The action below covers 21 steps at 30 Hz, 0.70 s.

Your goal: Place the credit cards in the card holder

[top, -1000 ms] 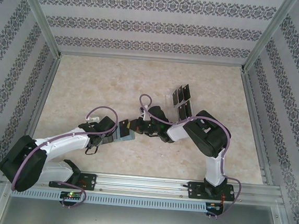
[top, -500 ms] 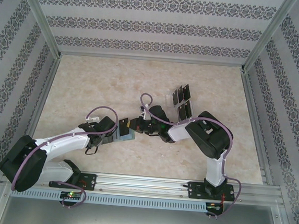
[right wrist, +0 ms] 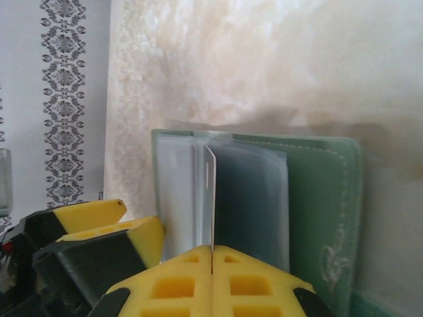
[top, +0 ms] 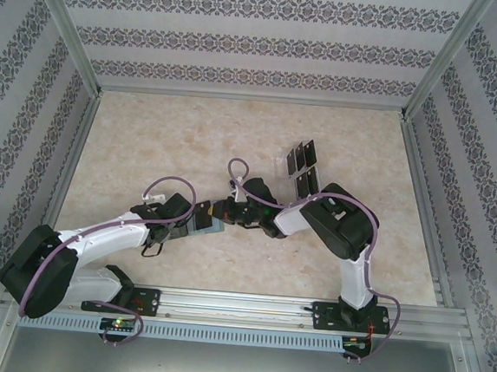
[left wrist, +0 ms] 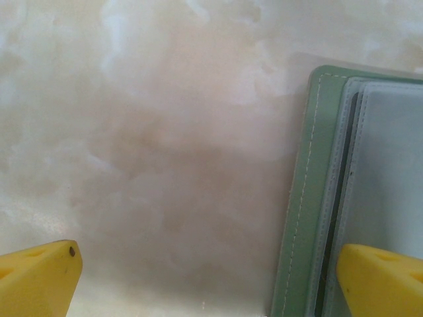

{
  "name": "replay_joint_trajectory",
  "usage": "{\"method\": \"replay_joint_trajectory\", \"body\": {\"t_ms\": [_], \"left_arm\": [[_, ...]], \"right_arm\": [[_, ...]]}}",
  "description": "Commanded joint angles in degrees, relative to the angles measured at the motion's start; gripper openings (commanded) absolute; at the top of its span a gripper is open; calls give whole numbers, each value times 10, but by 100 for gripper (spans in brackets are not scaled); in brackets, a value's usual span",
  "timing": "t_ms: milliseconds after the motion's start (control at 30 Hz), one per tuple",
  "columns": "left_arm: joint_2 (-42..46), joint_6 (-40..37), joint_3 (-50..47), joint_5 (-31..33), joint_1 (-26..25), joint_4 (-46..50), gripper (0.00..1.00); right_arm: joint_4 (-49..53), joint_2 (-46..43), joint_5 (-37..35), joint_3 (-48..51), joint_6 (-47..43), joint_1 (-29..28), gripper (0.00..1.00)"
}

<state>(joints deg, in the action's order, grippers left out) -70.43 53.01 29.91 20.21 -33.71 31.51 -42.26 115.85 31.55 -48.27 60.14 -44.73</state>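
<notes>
Right wrist view: right tool (right wrist: 211,254) clenched on one credit card (right wrist: 210,198), edge-on at open card holder (right wrist: 317,198), mid-counter | left tool (left wrist: 210,274) released, straddling its edge | spare cards (top: 301,166) toward far edge, unloaded | insertion unfinished.

Bright, even light; soft shadows; close wrist views slightly blurred.

Green card holder (right wrist: 324,198) lies open; credit card (right wrist: 211,191) edge-on at its sleeves.
</notes>
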Motion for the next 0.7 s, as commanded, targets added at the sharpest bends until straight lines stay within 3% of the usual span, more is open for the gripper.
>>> {"method": "replay_joint_trajectory", "body": {"t_ms": [0, 667], "left_arm": [[-3, 7, -12, 11, -6, 28, 100], [-1, 5, -11, 14, -6, 31, 100]], "right_arm": [[-13, 6, -2, 10, -3, 8, 0], [-13, 22, 13, -6, 1, 2, 0]]}}
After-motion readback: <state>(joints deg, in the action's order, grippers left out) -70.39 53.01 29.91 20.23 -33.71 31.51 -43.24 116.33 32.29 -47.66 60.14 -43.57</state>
